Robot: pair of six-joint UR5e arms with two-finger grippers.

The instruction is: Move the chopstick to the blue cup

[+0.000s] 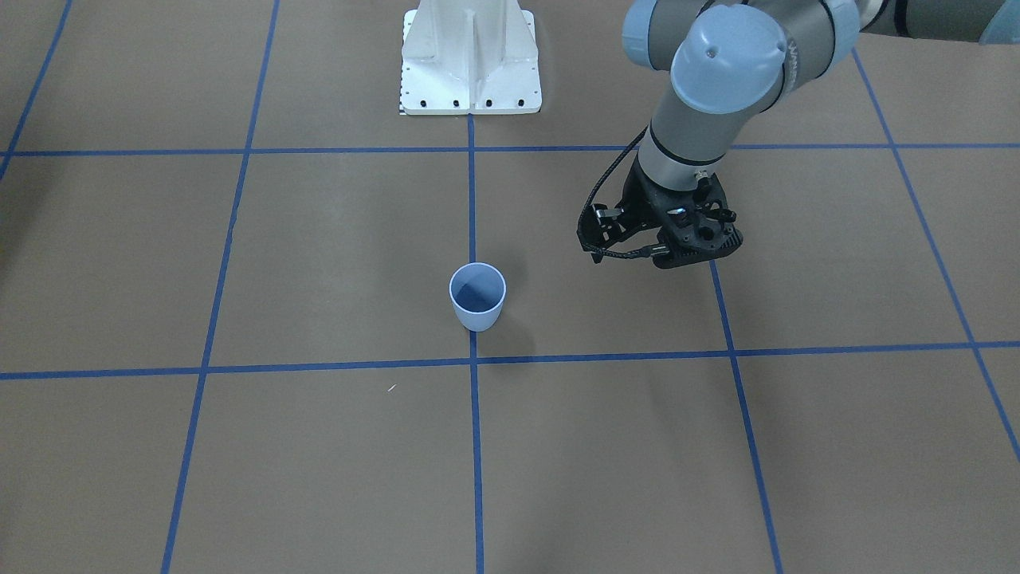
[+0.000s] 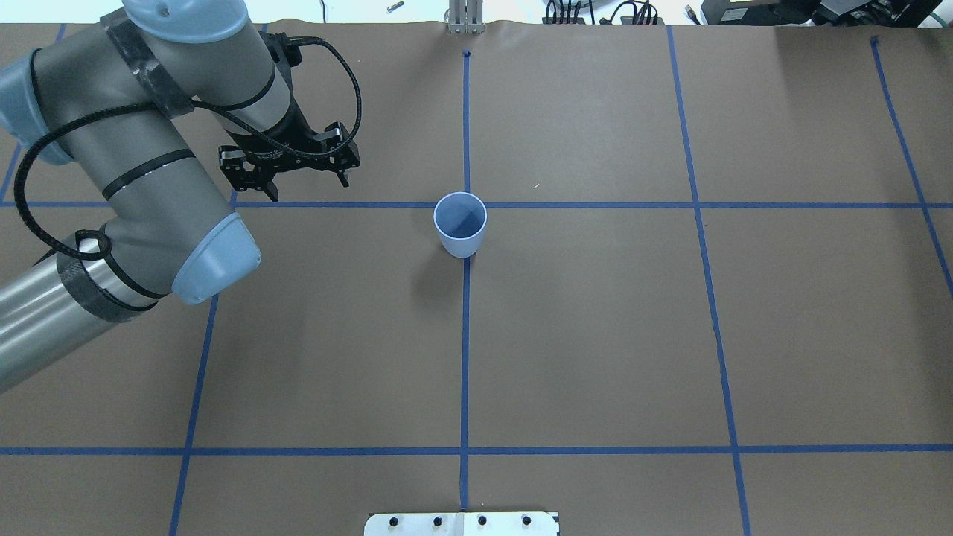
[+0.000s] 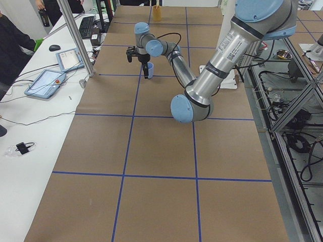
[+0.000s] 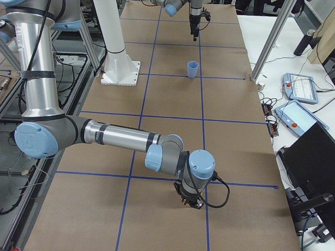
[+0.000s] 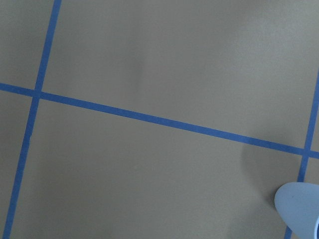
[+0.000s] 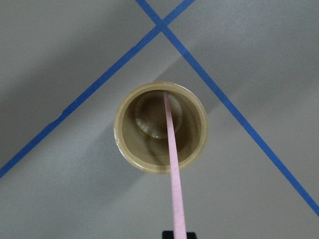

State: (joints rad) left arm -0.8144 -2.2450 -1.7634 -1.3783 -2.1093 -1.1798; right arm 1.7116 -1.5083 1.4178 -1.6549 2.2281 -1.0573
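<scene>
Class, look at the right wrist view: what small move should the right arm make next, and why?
Probably lift the right gripper straight up. The pink chopstick runs from its tip down into the tan cup, its lower end inside, so it must clear the rim before travelling to the blue cup. The grip is closed on the chopstick.

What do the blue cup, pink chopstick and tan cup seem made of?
The blue cup looks like matte plastic: even colour. The pink chopstick is probably plastic, smooth and uniformly tinted. The tan cup is plastic or glazed ceramic; its rim shines.
</scene>
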